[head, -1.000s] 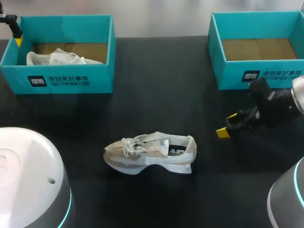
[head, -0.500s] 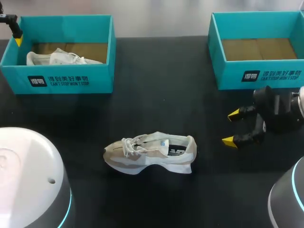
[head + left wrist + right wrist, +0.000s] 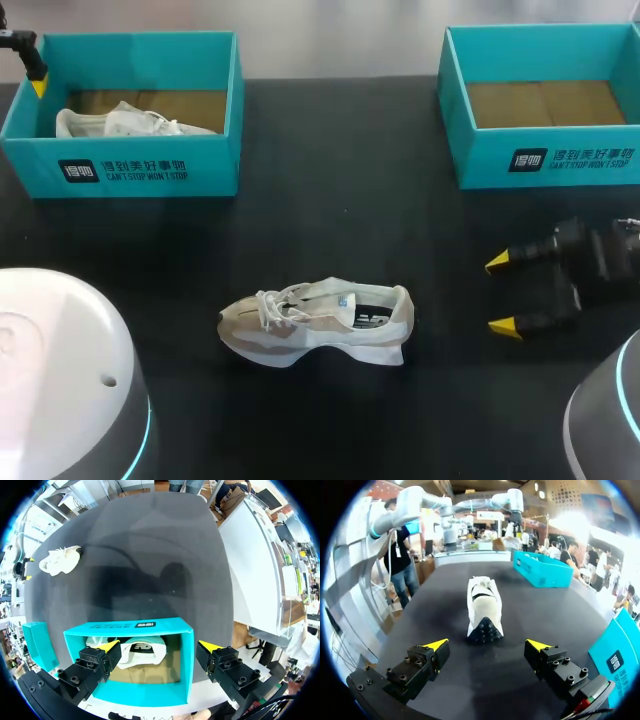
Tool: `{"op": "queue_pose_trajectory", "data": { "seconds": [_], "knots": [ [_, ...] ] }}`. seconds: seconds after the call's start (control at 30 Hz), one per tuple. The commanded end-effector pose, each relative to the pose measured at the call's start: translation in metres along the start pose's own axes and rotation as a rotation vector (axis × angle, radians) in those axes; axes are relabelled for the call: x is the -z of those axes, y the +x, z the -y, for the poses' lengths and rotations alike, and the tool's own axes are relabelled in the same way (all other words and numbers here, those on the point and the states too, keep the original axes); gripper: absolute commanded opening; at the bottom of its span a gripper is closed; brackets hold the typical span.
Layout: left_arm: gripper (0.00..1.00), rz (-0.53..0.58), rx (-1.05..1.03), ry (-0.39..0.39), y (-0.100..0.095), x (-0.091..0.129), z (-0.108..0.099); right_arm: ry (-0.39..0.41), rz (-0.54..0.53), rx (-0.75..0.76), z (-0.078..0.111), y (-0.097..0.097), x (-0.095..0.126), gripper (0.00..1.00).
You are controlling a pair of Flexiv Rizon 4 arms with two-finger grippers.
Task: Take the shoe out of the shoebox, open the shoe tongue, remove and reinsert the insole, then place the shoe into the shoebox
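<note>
The shoe [image 3: 315, 325] is seen upright on its sole at mid-bench [image 3: 330, 220], toe toward the left arm's side and heel toward the right gripper [image 3: 505, 295], well apart from both boxes. The right gripper is held wide open and low, near the heel but not touching it. In its wrist view the heel is dead ahead of the fingers. The left gripper [image 3: 159, 646] is also spread wide with nothing gripped, above the left shoebox [image 3: 145, 626], in which a second shoe [image 3: 142, 650] lies. The right shoebox [image 3: 545, 105] is empty.

Risks:
- The toe is not braced, so the shoe may be shoved or spun along the bench if the heel is met end-on.
- If only the soft collar is pinched, the shoe is likely to tip or slip out once lifted.
- The insole's seating cannot be judged from here, possibly flat. A loose one could be dragged out by a finger.
- If the left gripper is lowered, the box wall may be clipped or the wrong shoe taken.
</note>
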State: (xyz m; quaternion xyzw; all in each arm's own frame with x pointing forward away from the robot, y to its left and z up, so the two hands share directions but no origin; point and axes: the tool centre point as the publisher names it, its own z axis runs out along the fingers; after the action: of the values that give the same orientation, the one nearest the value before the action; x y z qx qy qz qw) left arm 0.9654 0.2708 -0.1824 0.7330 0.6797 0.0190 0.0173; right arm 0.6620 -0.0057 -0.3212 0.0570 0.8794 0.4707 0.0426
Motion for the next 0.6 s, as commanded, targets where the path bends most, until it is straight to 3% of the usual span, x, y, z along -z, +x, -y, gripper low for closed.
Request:
{"op": "queue_pose_trajectory", "data": {
  "seconds": [0.03,0.4,0.6],
  "knots": [
    [1.00,-0.002,-0.001,0.000,0.000,0.000,0.000,-0.052,-0.034,0.002,0.012,-0.009,-0.004,1.00],
    [1.00,-0.002,-0.001,0.000,0.000,0.000,0.000,-0.052,-0.034,0.002,0.012,-0.009,-0.004,1.00],
    [1.00,-0.002,-0.001,0.000,0.000,0.000,0.000,-0.142,-0.068,-0.011,0.044,-0.016,-0.009,1.00]
  ]
}}
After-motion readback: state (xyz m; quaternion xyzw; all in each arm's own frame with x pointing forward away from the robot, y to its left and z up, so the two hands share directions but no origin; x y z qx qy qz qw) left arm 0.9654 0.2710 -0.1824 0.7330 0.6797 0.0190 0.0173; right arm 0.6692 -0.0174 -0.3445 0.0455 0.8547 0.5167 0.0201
